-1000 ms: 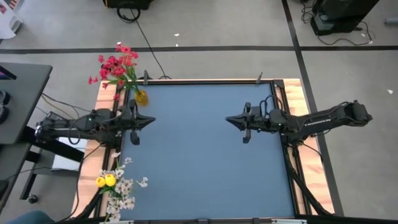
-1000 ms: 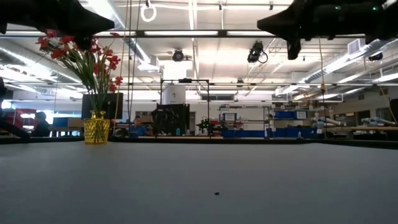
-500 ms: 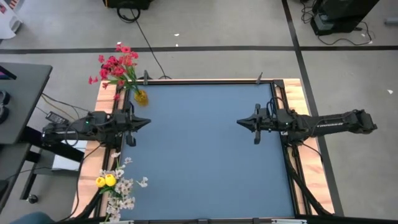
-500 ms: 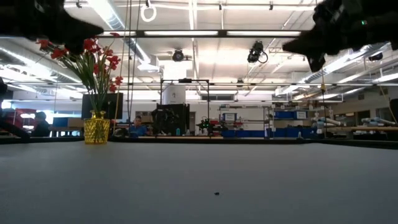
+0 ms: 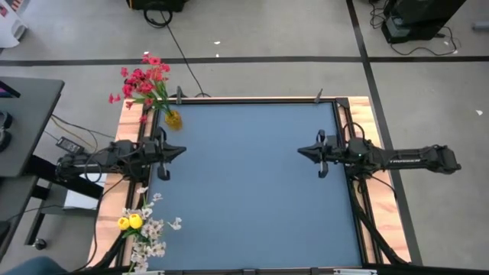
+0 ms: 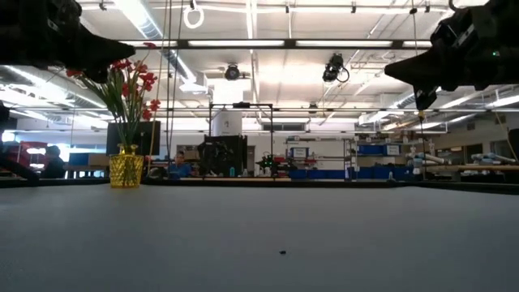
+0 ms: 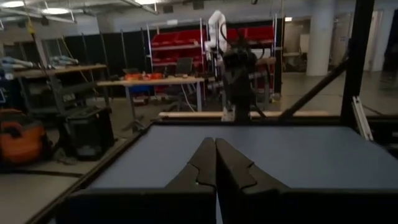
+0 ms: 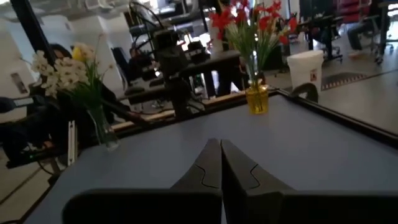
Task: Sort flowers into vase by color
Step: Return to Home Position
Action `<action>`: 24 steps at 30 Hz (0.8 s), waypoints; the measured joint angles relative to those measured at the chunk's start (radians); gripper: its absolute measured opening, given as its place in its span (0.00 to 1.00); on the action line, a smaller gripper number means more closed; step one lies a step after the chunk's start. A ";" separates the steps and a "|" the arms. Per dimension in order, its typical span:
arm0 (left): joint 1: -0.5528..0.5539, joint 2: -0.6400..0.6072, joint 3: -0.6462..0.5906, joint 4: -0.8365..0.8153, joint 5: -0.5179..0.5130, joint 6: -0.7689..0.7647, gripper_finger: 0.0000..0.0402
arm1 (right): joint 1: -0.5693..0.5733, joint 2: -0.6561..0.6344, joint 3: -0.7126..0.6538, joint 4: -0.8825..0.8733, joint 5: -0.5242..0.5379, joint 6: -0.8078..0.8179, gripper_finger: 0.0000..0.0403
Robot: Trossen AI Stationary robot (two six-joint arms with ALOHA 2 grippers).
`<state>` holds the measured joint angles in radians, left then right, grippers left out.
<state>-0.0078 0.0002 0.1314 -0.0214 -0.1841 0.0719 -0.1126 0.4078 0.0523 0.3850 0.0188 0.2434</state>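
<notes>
Both arms hang above the blue table [image 5: 252, 191] with nothing in their grip. The left gripper [image 7: 215, 143] is over the table's left edge and the right gripper [image 8: 220, 144] over its right edge, each with its fingers pressed together. Red flowers [image 5: 144, 80] stand in a yellow vase [image 5: 174, 120] at the table's far left corner. White flowers [image 5: 153, 233] and yellow tulips [image 5: 130, 221] share a transparent vase [image 8: 104, 129] by the table's near left corner.

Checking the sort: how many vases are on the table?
2. A yellow vase with red flowers stands at the table's upper left corner in the high view; a transparent vase with white and yellow flowers stands at the lower left corner. None seems hidden.
</notes>
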 joint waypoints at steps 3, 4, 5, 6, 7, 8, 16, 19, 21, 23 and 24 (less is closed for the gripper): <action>0.000 0.002 0.000 -0.020 0.000 0.001 0.00 | -0.028 -0.049 -0.015 -0.013 -0.041 -0.001 0.00; 0.000 0.002 -0.001 -0.021 0.000 0.001 0.00 | -0.037 -0.064 -0.017 -0.026 -0.055 -0.002 0.00; 0.000 0.001 -0.005 -0.019 0.000 0.001 0.00 | -0.047 -0.079 -0.021 -0.039 -0.071 -0.004 0.00; 0.000 0.001 -0.007 -0.028 0.000 0.000 0.00 | -0.059 -0.092 -0.028 -0.049 -0.084 -0.005 0.00; 0.000 0.002 -0.007 -0.039 0.000 0.000 0.00 | -0.070 -0.103 -0.037 -0.049 -0.096 -0.006 0.00; 0.000 0.002 -0.008 -0.047 0.000 0.000 0.00 | -0.080 -0.116 -0.045 -0.054 -0.109 -0.006 0.00; 0.000 0.002 -0.008 -0.076 0.002 0.013 0.00 | -0.161 -0.165 -0.046 -0.117 -0.215 -0.037 0.00; 0.000 0.002 -0.008 -0.075 0.015 0.031 0.00 | -0.190 -0.167 -0.046 -0.117 -0.247 -0.043 0.00; 0.000 0.002 -0.021 -0.051 0.022 0.044 0.00 | -0.205 -0.166 -0.046 -0.119 -0.282 -0.042 0.00; 0.000 0.002 -0.069 0.030 0.039 0.042 0.00 | -0.215 -0.166 -0.046 -0.119 -0.310 -0.042 0.00; 0.000 0.003 -0.097 0.070 0.048 0.033 0.00 | -0.219 -0.166 -0.046 -0.118 -0.319 -0.041 0.00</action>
<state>-0.0078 0.0028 0.0344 0.0490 -0.1365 0.1044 -0.3313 0.2413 0.0063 0.2667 -0.3005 0.2025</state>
